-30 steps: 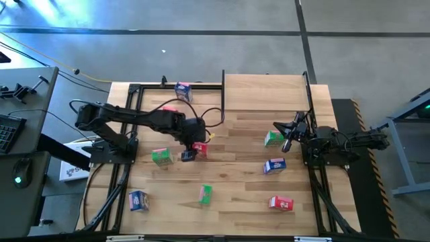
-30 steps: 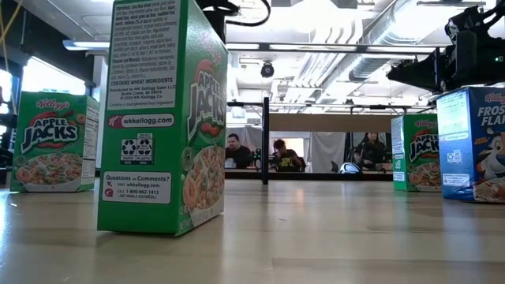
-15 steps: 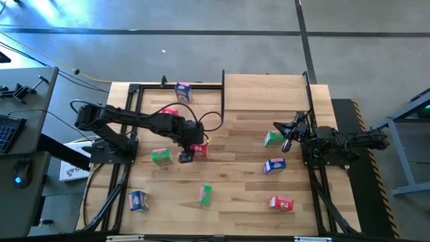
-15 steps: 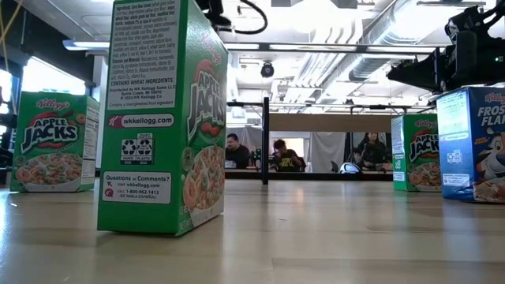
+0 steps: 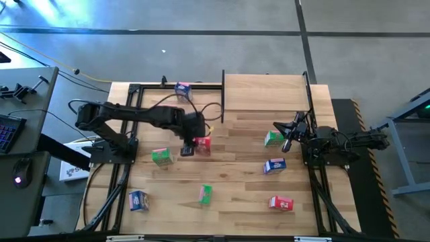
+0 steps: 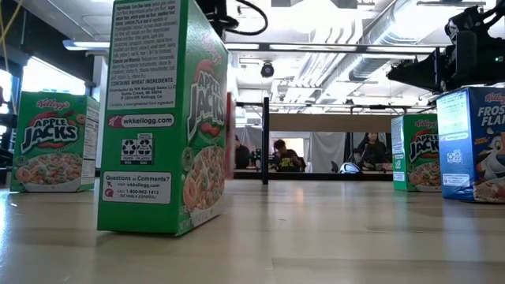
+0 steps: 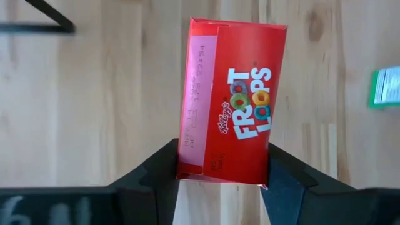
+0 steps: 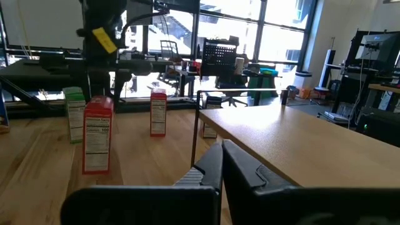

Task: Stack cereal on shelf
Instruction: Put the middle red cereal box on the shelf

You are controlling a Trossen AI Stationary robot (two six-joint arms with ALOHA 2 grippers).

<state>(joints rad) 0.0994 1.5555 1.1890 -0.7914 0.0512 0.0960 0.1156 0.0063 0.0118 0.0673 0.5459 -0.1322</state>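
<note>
My left gripper [image 5: 196, 144] reaches to the table's middle and is shut on a red Froot Loops cereal box [image 7: 228, 103], which shows upright in the left wrist view [image 8: 97, 134]. My right gripper [image 8: 222, 156] waits shut at the table's right side [image 5: 287, 136], touching nothing, beside a green box [image 5: 273, 138]. The shelf [image 5: 265, 94], a light-wood board on black posts, stands at the far edge. Other cereal boxes stand on the table: blue [image 5: 183, 91], green [image 5: 161, 156], blue [image 5: 138, 199], green [image 5: 205, 193], blue [image 5: 273, 165], red [image 5: 281, 202]. My left gripper pinches the red box's upper end [image 7: 222, 172] between its two fingers [image 7: 164, 172], one on each broad side. The fingers come from above, pointing down. The box hangs upright below them; whether its bottom is off the table, I cannot tell.
Another red box [image 5: 169, 107] stands partly under the left arm. In the low view a green box [image 6: 162, 118] stands close in front and hides most of the held box. Bare tabletop [image 5: 235, 168] lies between the boxes. People sit in the room beyond the table.
My left gripper has moved toward the table's far edge and closed on the red box. In the low view a red strip of that box now shows past the right edge of the near green box.
</note>
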